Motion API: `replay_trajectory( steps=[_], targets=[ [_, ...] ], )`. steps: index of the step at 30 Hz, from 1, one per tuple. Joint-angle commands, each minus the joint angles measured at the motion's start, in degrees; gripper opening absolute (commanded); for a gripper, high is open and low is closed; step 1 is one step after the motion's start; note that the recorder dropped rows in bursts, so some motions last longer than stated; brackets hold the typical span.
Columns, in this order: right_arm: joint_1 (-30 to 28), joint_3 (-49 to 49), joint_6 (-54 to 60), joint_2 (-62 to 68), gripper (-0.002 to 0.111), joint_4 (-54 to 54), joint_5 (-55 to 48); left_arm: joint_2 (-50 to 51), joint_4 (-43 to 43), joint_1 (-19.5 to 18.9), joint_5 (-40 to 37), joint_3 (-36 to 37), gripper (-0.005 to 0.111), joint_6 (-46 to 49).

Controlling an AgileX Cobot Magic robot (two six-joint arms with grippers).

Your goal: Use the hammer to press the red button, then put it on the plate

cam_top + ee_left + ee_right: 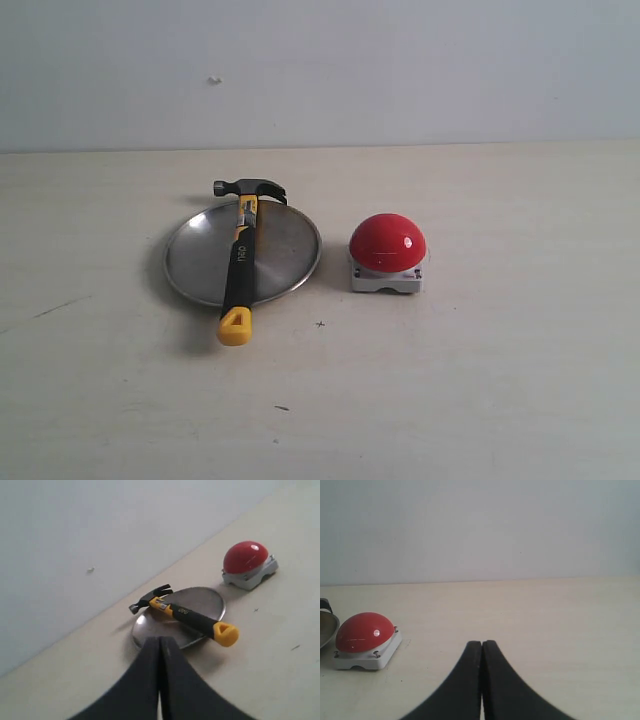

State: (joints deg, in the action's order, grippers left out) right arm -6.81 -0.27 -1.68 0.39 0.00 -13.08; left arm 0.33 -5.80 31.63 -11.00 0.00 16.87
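Three things sit on the pale surface (480, 380), with a plain light wall (400, 70) behind. Going left to right, first up is the plate (195, 262), round, silver and shiny, lying flat. The hammer (240, 262) is laid right across it, a bit right of the plate's middle. Its dark head hangs past the far rim with the claw pointing right. The black handle runs over the metal, and the yellow end pokes out past the near rim, over the surface. So it's resting on the plate, just not fully inside it.

Just beside the plate on the right, not touching it, is the red button (387, 243), a glossy dome on a small square grey base. Nothing is on top of it or touching it.

Both tools only show in the wrist views. The left tool (160, 642) has its two dark fingers pressed flat together, no gap, nothing gripped. It hangs above the surface short of the plate, apart from the hammer. The right tool (482, 645) is the same deal, pinched fully together and empty. It's over bare surface, with the red button well off to one side and a sliver of plate rim at the edge of its view.

A few tiny dark specks (320, 323) dot the surface in front of the plate.
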Motion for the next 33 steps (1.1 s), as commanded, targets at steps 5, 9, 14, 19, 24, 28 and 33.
replay_trajectory(
  steps=[5, 9, 14, 19, 24, 28, 33],
  targets=[
    [-0.35, 0.27, 0.04, -0.39, 0.0, 0.0, -0.28, -0.33, 0.6, 0.35, -0.59, 0.0, 0.0, -11.75],
    [-0.35, 0.27, 0.04, -0.39, 0.0, 0.0, -0.28, -0.33, 0.6, 0.35, -1.0, 0.0, 0.0, -13.12],
    [-0.35, 0.27, 0.04, -0.39, 0.0, 0.0, -0.28, -0.33, 0.6, -1.85, -3.29, 0.0, 0.0, -17.29],
    [-0.35, 0.27, 0.04, -0.39, 0.0, 0.0, -0.28, -0.33, 0.6, -11.48, -8.7, 0.0, 0.0, -20.34],
    [-0.35, 0.27, -0.08, -0.39, 0.0, 0.0, -0.24, -0.33, 0.6, -19.64, -9.87, 0.0, 0.0, -20.35],
    [-0.35, 0.27, 0.04, -0.39, 0.0, 0.0, -0.24, -0.33, 0.6, -22.57, -9.87, 0.0, 0.0, -20.35],
    [-0.35, 0.27, 0.04, -0.39, 0.0, 0.0, -0.24, -0.33, 0.46, -27.65, -9.87, 0.0, 0.0, -20.35]
  ],
)
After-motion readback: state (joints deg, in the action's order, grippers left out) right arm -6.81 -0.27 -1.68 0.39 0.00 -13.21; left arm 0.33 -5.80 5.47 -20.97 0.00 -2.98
